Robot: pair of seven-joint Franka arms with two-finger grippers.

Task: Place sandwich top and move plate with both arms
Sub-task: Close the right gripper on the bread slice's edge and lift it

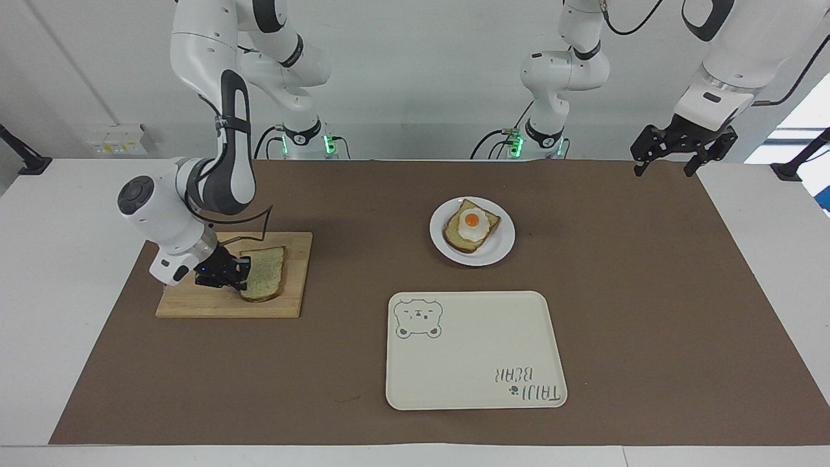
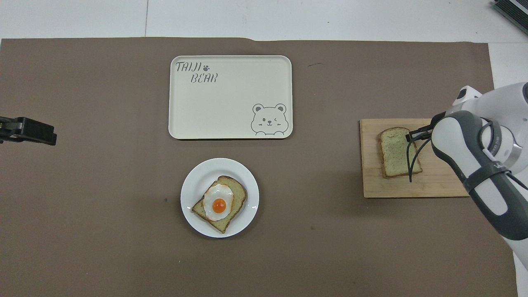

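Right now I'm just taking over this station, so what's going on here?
The right pincer is down on the wooden cutting board and has shut on the edge of the sandwich top, which lies on the board. The plate with the egg toast sits mid-table, uncovered, and the bear tray lies beside it, farther from the robots. The left pincer waits open in the air over its own end of the table.

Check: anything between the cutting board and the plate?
Nothing. In the overhead view only bare brown mat lies between the cutting board and the plate.
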